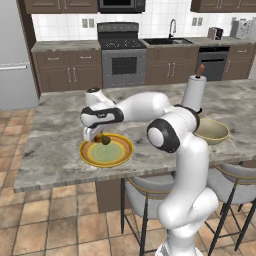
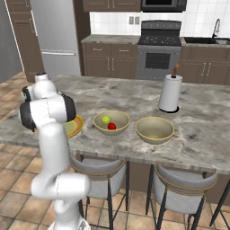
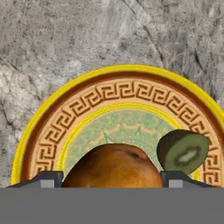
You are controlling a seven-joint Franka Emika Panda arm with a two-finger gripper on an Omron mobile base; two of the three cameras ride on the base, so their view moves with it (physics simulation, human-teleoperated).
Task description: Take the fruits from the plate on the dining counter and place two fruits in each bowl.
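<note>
My gripper [image 1: 96,136] hangs low over the plate [image 1: 87,156] on the dining counter [image 1: 50,160]. In the hand view its two dark fingertips press both sides of the orange fruit [image 3: 113,168], so the gripper [image 3: 112,179] is shut on it. The dark brownish-green fruit [image 3: 183,152], cut face showing, lies on the plate [image 3: 57,131] just right of the orange; it also shows beside the hand [image 1: 106,140]. One bowl [image 2: 99,122] holds the yellow-green fruit [image 2: 106,119] and the red fruit [image 2: 112,126]. The other bowl [image 2: 155,138] stands to its right.
A paper towel roll [image 2: 170,93] stands upright behind the bowls. Stools [image 2: 179,197] sit under the counter's near edge. My own arm [image 2: 49,112] covers most of the plate [image 2: 77,126] in the right base view.
</note>
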